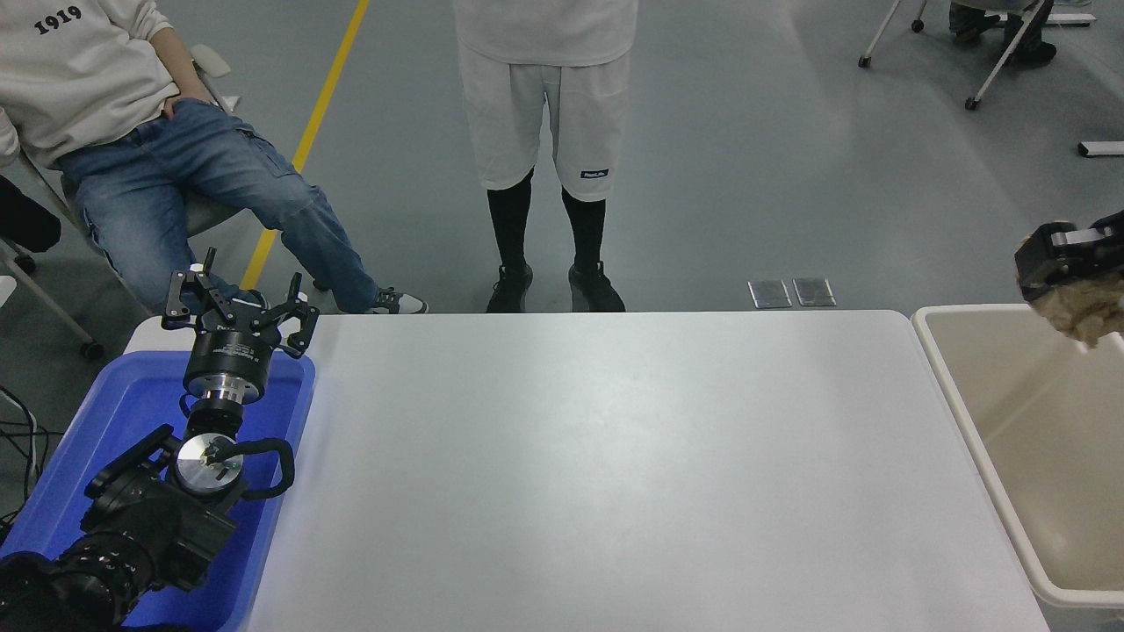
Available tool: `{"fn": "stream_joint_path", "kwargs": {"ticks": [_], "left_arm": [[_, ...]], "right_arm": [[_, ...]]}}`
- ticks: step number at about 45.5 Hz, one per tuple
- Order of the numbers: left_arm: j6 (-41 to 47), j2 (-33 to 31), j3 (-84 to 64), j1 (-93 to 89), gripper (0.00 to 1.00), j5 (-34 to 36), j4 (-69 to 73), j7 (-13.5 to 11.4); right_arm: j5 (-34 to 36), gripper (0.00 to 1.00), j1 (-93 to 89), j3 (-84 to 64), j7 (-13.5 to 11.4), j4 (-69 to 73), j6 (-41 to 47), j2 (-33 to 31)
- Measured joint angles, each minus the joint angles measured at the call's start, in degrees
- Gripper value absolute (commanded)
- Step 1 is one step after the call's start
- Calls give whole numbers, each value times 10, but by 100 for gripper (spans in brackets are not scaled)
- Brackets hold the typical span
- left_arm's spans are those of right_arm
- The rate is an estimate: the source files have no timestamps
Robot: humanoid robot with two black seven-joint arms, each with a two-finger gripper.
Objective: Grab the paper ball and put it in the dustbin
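My right gripper (1067,272) comes in at the right edge and is shut on the tan, wrinkly paper ball (1084,309). It holds the ball in the air above the far end of the beige dustbin (961,408), which stands off the table's right edge. The ball hangs just under the gripper, partly cut by the picture's edge. My left gripper (239,303) is parked at the lower left above the blue tray, with its fingers spread open and nothing in them.
A bright blue shallow tray (281,439) lies on the white table (597,465) at the left under the left arm. One person stands at the far edge in white shorts (544,114); another sits at the upper left (176,158).
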Motion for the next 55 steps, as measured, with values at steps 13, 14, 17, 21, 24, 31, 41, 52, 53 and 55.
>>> {"fn": "stream_joint_path", "kwargs": {"ticks": [13,14,17,21,24,31,41,52,53,55], "left_arm": [[0,0,0,0,99,0,0,0],[0,0,0,0,99,0,0,0],[0,0,0,0,99,0,0,0],[0,0,0,0,99,0,0,0],[0,0,0,0,99,0,0,0],[0,0,0,0,99,0,0,0],[0,0,0,0,99,0,0,0],[0,0,0,0,99,0,0,0],[0,0,0,0,99,-1,0,0],[0,0,0,0,99,0,0,0]], "right_arm": [[-6,0,-57,-8,-4,-86,0,-36],[-6,0,-65,-8,-4,-96,0,-38],[-6,0,-90,-4,-4,-125,0,-44],[-5,0,-133,12,-5,-168,0,-51],[-3,0,-169,31,-4,-191,0,-58],[-1,0,-267,100,-4,-250,0,-69],[2,0,-410,210,-5,-304,0,-79],[20,0,-563,313,-4,-344,-85,-79],[25,0,-576,321,-4,-346,-97,-79],[35,0,-604,338,-4,-352,-124,-76]]}}
